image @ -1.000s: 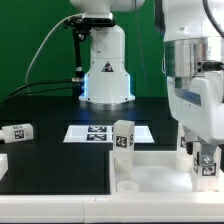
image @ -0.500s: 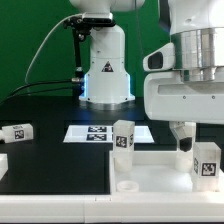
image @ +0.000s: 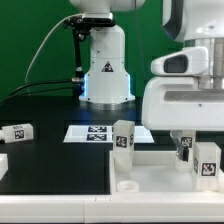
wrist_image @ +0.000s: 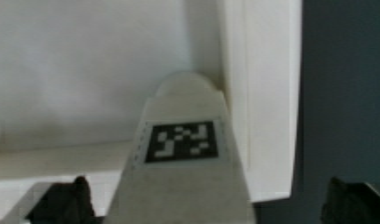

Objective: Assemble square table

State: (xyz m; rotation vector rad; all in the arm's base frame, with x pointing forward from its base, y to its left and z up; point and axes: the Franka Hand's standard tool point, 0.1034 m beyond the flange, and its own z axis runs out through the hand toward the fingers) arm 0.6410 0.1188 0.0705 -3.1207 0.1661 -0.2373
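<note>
Wrist view: spread fingers (wrist_image: 71, 200) straddle, without gripping, an upright tagged leg (wrist_image: 183, 150) on the tabletop (wrist_image: 80, 70).

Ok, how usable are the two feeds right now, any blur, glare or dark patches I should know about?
Wrist view: soft and out of focus; the tagged white peg leg fills the lower middle of the frame, its tag pattern smeared, dark fingertips barely resolved. Exterior view: sharper; bright glare on the white square plastic tabletop panel washes out its edges, the black table swallows shadow detail, and the arm's white housing blocks the right side.
</note>
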